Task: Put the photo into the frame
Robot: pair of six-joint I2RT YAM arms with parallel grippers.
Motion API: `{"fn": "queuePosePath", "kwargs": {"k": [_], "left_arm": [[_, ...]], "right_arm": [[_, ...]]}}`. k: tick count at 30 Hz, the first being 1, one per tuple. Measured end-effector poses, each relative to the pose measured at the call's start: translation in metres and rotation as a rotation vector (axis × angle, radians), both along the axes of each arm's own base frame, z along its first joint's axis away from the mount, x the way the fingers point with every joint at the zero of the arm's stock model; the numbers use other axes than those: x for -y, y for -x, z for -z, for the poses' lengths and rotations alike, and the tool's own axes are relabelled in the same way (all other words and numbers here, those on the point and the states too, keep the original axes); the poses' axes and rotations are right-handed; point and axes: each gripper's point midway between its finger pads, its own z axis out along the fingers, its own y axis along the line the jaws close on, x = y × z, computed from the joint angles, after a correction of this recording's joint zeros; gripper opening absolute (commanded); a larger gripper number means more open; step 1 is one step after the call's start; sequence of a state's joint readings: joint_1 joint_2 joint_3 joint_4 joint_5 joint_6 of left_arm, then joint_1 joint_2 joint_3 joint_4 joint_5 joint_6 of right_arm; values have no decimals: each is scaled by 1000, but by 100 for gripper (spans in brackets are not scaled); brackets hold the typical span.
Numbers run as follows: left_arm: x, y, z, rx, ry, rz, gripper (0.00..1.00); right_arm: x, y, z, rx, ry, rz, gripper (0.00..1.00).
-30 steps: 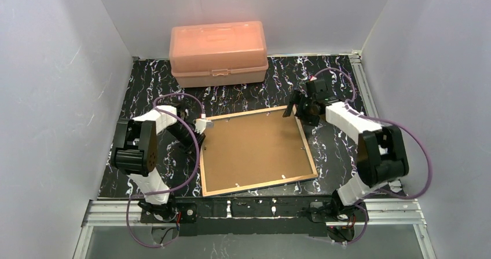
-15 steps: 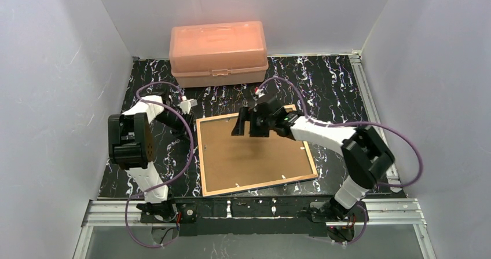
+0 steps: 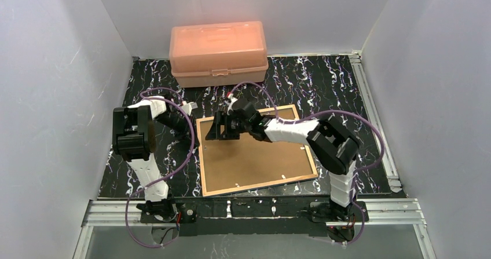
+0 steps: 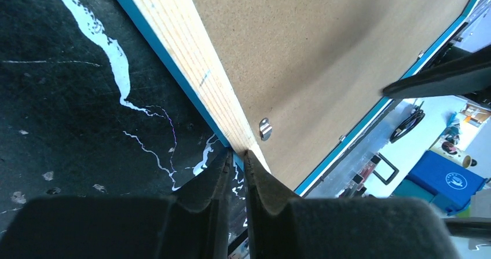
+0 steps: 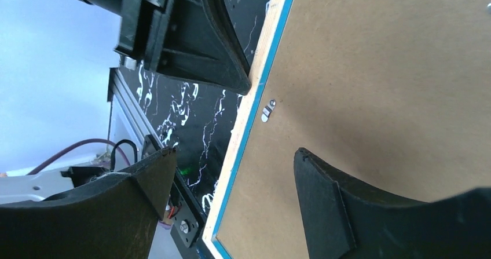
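Black marbled tabletop [image 3: 324, 79] carrying the frame [image 4: 188, 56], which lies face down at the centre, slightly askew, with its wooden back edge and brown backing board [image 3: 255, 154] uppermost. A closed peach box [image 3: 218, 51] stands at the far edge, apart from the frame. The right end effector [image 5: 234, 154] hovers over the frame's far-left corner, fingers spread, both above the board. The left end effector [image 4: 236, 153], fingers pressed almost together, meets the frame's left rim, apparently touching it. A metal clip [image 5: 268, 109] sits on the board nearby.

white shells [image 3: 288, 130], purple cables [image 3: 193, 143]; black joints [image 3: 130, 132], left claw [image 4: 238, 153], right claw [image 5: 234, 152]
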State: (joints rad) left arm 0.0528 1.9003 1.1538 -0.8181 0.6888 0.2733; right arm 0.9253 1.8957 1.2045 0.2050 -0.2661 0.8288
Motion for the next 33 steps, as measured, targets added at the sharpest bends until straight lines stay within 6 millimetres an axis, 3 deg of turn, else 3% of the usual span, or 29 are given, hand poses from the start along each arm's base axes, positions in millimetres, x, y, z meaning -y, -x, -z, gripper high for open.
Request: {"fn": "queuePosePath", "kwargs": {"k": [5,9,33], "left_arm": [[0,0,0,-18,4,-16,7],[-1,0,0,-22,5,-23,5],[-1,0,-1,-27,6,-29,3]], "right_arm": [[-16,14,30,-41,22,-47,82],[-22,18,39,-58,28,-59,81],[-54,17,42,-102,-64,-87,79]]}}
